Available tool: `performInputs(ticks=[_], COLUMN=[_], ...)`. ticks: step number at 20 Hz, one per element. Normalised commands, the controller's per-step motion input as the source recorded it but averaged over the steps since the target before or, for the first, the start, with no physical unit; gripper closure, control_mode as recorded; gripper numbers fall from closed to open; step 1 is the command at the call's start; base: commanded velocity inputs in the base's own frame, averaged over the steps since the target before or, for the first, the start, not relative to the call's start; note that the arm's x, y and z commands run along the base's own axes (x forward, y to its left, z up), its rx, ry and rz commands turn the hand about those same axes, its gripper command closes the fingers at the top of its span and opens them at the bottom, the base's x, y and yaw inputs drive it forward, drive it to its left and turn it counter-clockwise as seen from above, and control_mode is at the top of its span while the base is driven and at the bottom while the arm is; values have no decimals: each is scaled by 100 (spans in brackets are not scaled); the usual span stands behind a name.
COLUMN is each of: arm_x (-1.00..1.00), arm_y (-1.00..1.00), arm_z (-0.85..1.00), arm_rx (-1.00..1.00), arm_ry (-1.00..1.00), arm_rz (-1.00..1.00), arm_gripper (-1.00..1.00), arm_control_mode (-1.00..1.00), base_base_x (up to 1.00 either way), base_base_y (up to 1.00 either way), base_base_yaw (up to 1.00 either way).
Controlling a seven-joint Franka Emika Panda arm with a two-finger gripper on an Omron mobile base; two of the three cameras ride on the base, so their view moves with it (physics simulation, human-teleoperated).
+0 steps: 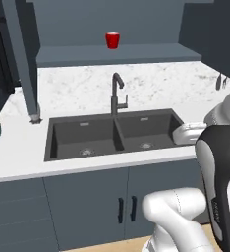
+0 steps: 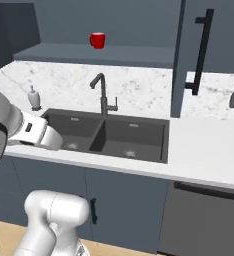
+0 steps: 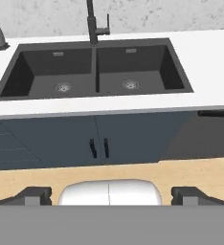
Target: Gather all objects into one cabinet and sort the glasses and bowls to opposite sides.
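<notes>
The hand (image 3: 111, 194) stands fully released: in the hand view its two dark fingertips (image 3: 35, 194) rise at the lower left and lower right of the frame, far apart, with nothing between them and nothing touched. It looks from in front of the base cupboards toward the double sink (image 3: 95, 93), which spans the upper middle of that frame, with the wood floor (image 3: 133, 170) running across below the cupboard doors.

In the left base view the arm (image 1: 217, 167) rises at the lower right, its dark-fronted link upright and a white link reaching left toward the sink's right rim. In the right base view the arm (image 2: 34, 131) crosses the left edge, its white forearm slanting down to the right over the sink's near left corner.

The small red cup (image 1: 112, 40) stands upright on the shelf of the dark slate-blue wall cabinet (image 1: 122, 54), upper middle of the left base view, above the black faucet (image 1: 117, 96). In the right base view the same cup sits at the upper middle, on the shelf above the white surface (image 2: 209, 150). A small soap dispenser (image 2: 34, 98) stands left of the sink there.
</notes>
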Motion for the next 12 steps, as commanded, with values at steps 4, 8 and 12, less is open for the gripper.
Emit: performInputs(ticks=[4, 8, 12], arm_x=[0, 0, 0], arm_y=[0, 0, 0], arm_z=[0, 0, 0], arm_rx=[0, 0, 0], arm_ry=[0, 0, 0], arm_rz=[0, 0, 0], arm_gripper=[-100, -100, -100], arm_control_mode=[100, 100, 100], base_base_x=[16, 28, 40], base_base_y=[26, 64, 58], base_base_yaw=[3, 0, -5])
